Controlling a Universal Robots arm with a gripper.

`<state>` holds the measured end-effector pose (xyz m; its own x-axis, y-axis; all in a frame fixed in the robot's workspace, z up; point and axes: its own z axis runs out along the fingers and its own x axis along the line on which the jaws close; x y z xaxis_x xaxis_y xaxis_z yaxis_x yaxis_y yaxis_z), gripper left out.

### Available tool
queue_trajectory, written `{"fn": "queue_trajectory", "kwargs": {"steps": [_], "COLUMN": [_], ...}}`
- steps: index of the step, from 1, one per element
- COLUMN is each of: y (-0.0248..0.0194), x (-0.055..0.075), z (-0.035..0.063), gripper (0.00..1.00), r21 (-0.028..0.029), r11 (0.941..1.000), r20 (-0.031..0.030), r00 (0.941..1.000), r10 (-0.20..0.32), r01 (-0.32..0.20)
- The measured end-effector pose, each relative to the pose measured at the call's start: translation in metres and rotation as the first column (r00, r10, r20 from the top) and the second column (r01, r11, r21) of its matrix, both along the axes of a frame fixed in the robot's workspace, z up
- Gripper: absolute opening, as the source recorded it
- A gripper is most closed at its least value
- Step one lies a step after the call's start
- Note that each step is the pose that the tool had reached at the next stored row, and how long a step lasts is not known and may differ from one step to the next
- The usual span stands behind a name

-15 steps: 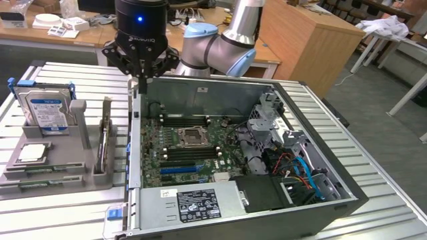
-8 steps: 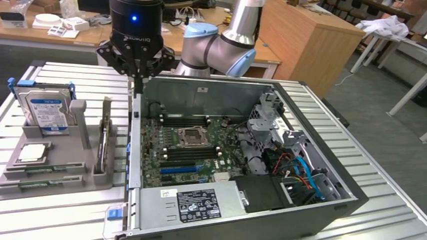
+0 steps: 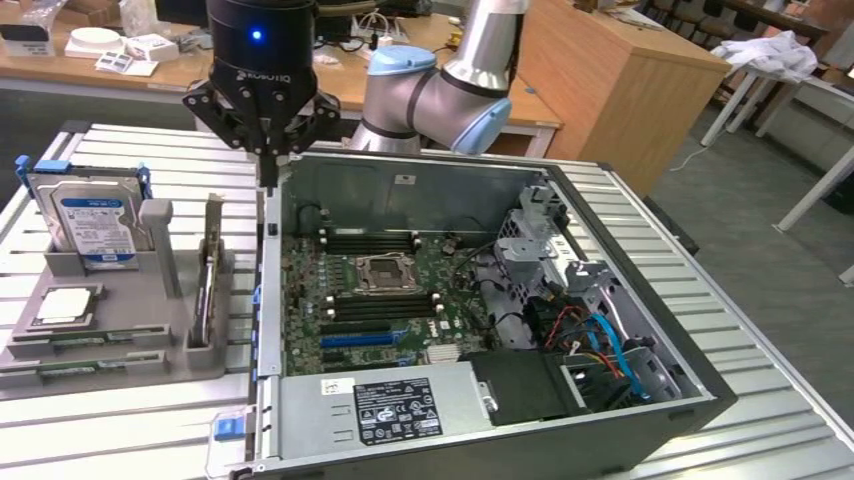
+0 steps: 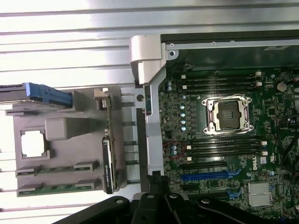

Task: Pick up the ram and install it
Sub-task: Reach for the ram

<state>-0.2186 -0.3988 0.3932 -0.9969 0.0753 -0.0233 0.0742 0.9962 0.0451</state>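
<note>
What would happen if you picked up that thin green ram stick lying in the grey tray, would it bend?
The ram stick is a thin flat board, so probably stiff and light, not floppy. Being so thin, it might snap if forced. Lying flat in the grey tray, it shouldn't roll.

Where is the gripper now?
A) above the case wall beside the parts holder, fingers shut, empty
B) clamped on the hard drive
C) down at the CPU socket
A: the gripper hangs shut and empty over the case wall, next to the parts holder.
</note>
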Motion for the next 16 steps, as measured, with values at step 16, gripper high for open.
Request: {"fn": "queue_trajectory", "kwargs": {"steps": [16], "y": [0.0], "x": [-0.015], "z": [0.0], "gripper": [0.11], "r21": [0.0], "r11": [1.0], "r20": [0.0], "r00": [1.0], "r10": [0.0], "r01": [0.0]}}
